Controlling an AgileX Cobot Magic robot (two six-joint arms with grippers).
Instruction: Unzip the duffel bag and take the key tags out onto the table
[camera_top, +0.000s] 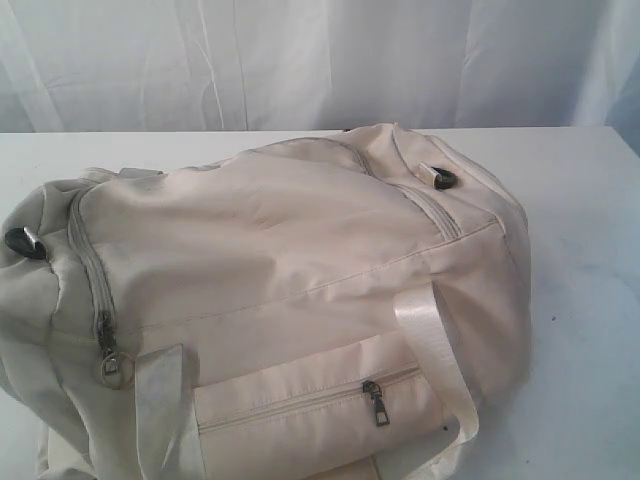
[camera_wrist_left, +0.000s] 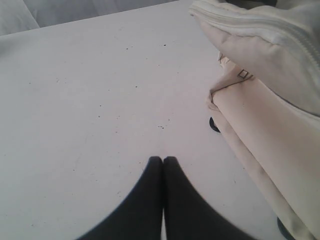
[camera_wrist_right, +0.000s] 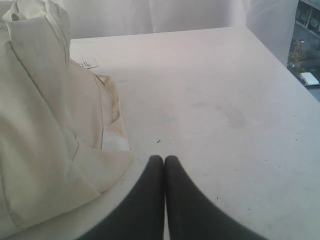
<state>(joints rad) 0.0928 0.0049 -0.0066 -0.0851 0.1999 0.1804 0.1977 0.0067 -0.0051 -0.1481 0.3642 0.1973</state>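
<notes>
In the exterior view the duffel bag (camera_top: 290, 270) lies on its side on the white table (camera_top: 590, 250), filling most of the frame, with a white curtain (camera_top: 300, 60) hanging behind. Its long zipper runs closed along the upper side, and the front pocket is zipped too, its dark zipper pull (camera_top: 375, 402) hanging at the right end of the pocket. A pale webbing strap (camera_top: 432, 345) loops down over the bag's front. Neither arm shows in this view. In the left wrist view the left gripper (camera_wrist_left: 162, 161) has its two black fingers pressed flat together, holding nothing, and hangs over bare tabletop; the bag's cream fabric and a closed zipper line sit off to one side, apart from the fingertips. In the right wrist view the right gripper (camera_wrist_right: 164, 159) is likewise closed tight and empty above the table, with a fold of the bag just beside it, not touching, and a small white label (camera_wrist_right: 90, 63) showing at the bag's far edge.
</notes>
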